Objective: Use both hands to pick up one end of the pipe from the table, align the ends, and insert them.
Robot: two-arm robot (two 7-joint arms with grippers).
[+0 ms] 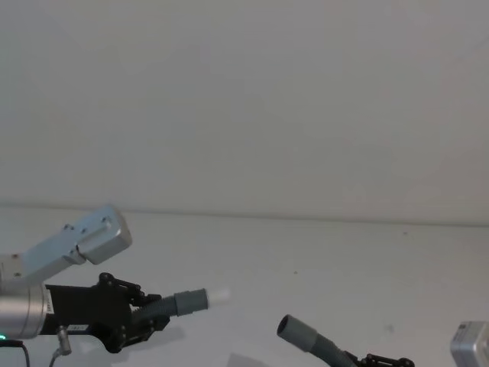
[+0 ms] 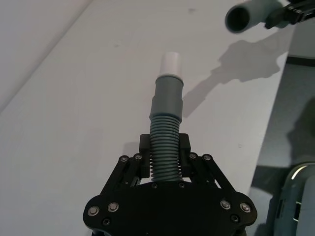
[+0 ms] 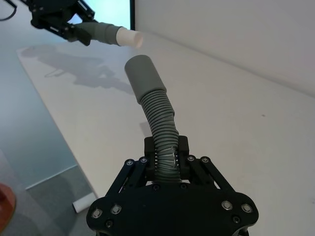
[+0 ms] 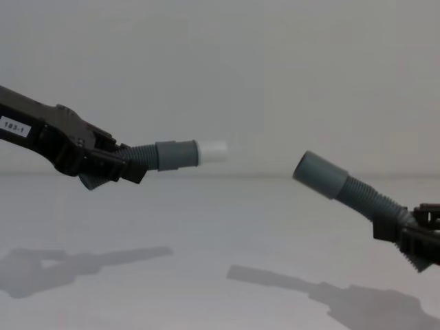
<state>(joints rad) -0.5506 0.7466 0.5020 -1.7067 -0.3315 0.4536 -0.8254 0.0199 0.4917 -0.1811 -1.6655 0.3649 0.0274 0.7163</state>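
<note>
Both pipe pieces are held in the air above the white table (image 1: 321,260). My left gripper (image 2: 164,155) is shut on the ribbed part of the piece with the white tip (image 4: 212,152), which points right. My right gripper (image 3: 166,156) is shut on the ribbed part of the other piece, whose open grey socket (image 4: 317,174) tilts up toward the left. In the chest view the white tip sits a little higher than the socket, with a clear gap between them. The left gripper (image 1: 134,313) shows at the head view's lower left, the socket piece (image 1: 306,336) at its lower middle.
The table's far edge (image 1: 306,219) meets a plain wall. A table side edge (image 2: 275,98) runs close to the left gripper's side, with floor beyond. Shadows of both arms lie on the table (image 4: 206,275).
</note>
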